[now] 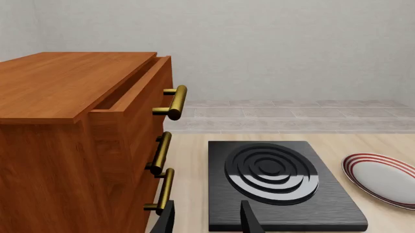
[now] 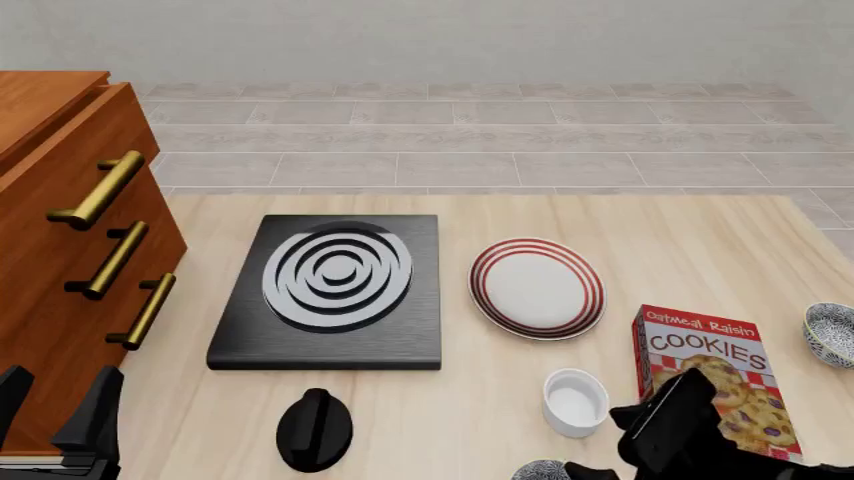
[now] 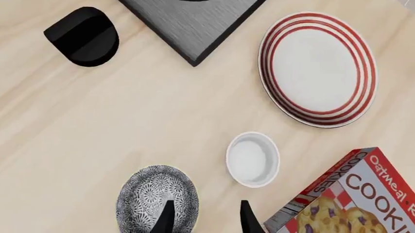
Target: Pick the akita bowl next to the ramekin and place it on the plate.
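Note:
In the right wrist view the akita bowl point(image 3: 152, 196), grey-speckled with a pale rim, stands on the table beside the white ramekin point(image 3: 253, 158). My right gripper point(image 3: 207, 221) is open, with one finger over the bowl's rim and the other outside it, nothing gripped. From the front, only a sliver of that bowl point(image 2: 541, 471) shows at the bottom edge, near the ramekin point(image 2: 577, 401). The red-striped plate point(image 2: 537, 288) lies beyond them, bare. My left gripper point(image 1: 207, 221) is open and holds nothing, at the near left by the cabinet.
A black stove point(image 2: 334, 345) with grey rings sits left of the plate, with a black knob point(image 2: 314, 430) in front of it. A cookie box point(image 2: 714, 380) lies right of the ramekin. A second speckled bowl point(image 2: 830, 333) is at the right edge. A wooden drawer cabinet point(image 2: 67, 250) fills the left.

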`<state>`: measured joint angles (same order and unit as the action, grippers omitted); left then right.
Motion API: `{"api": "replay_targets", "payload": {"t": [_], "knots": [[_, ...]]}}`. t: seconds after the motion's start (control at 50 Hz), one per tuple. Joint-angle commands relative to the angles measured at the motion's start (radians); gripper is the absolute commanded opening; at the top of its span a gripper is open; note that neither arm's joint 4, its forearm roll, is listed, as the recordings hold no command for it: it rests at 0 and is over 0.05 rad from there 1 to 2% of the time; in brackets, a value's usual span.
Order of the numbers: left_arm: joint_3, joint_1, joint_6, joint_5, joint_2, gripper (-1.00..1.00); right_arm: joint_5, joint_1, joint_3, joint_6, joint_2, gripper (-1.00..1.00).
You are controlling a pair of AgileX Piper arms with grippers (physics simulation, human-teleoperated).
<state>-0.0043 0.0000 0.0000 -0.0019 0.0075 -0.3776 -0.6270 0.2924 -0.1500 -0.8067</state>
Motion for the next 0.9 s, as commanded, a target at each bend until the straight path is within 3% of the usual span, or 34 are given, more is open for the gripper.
{"api": "replay_targets", "payload": {"t": [0.02, 0.9], "knots": [[0.0, 0.0, 0.0, 0.0, 0.0, 1.0, 0.015, 0.001, -0.008, -0.011, -0.036, 1.0], [0.0, 0.0, 0.0, 0.0, 0.0, 1.0, 0.119, -0.029, -0.028, -0.034, -0.231, 1.0]]}}
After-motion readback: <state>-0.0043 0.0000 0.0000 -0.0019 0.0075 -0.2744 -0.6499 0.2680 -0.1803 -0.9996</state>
